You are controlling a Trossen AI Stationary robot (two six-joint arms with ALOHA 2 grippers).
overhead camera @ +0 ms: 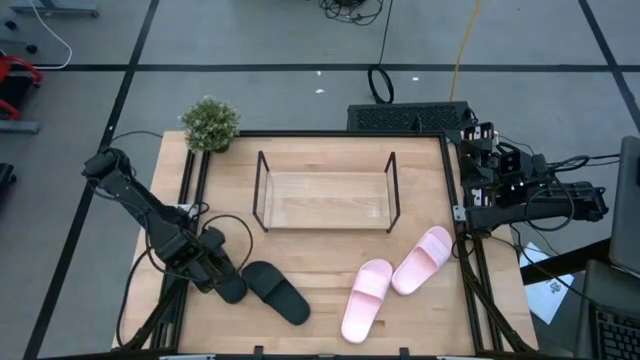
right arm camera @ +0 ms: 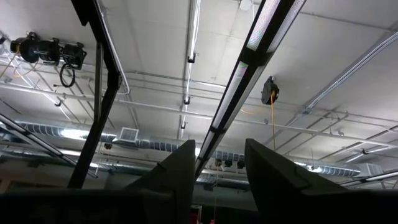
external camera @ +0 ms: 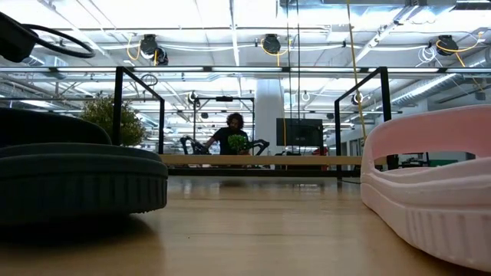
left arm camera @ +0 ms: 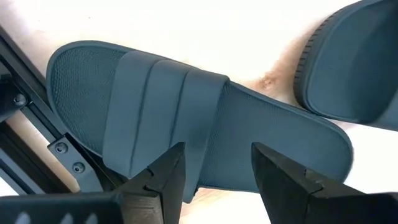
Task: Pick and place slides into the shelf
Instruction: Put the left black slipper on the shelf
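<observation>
The left pincer (overhead camera: 218, 272) hangs low over the front-left part of the pale wooden desk (overhead camera: 320, 320), directly above 1 matte black open-toe slide sandal (overhead camera: 229, 287) that lies near the desk's left edge. In the left wrist view its 2 dark fingers (left arm camera: 163, 180) are parted, with the broad ribbed strap (left arm camera: 158, 106) of that sandal showing between and beyond them; they grip nothing. The second matte black slide sandal (overhead camera: 277, 292) lies just beside the first, angled toward the front of the desk.

The 2 light pink slide sandals sit right of centre: 1 (overhead camera: 366, 298) nearer the front, the other (overhead camera: 423, 260) close beside it toward the right edge (whether they touch is not clear). In the low view a black sandal (external camera: 77, 172) fills the left foreground and a pink one (external camera: 437, 192) the right.

The low rectangular shelf of thin black metal rods with a clear base (overhead camera: 325, 200) stands at the middle back of the desk, holding no sandals. A small green potted plant (overhead camera: 210, 124) sits at the back-left corner.

The right pincer (right arm camera: 214, 165) is parked off the desk's right edge, pointing up at the ceiling, fingers apart and holding nothing.
</observation>
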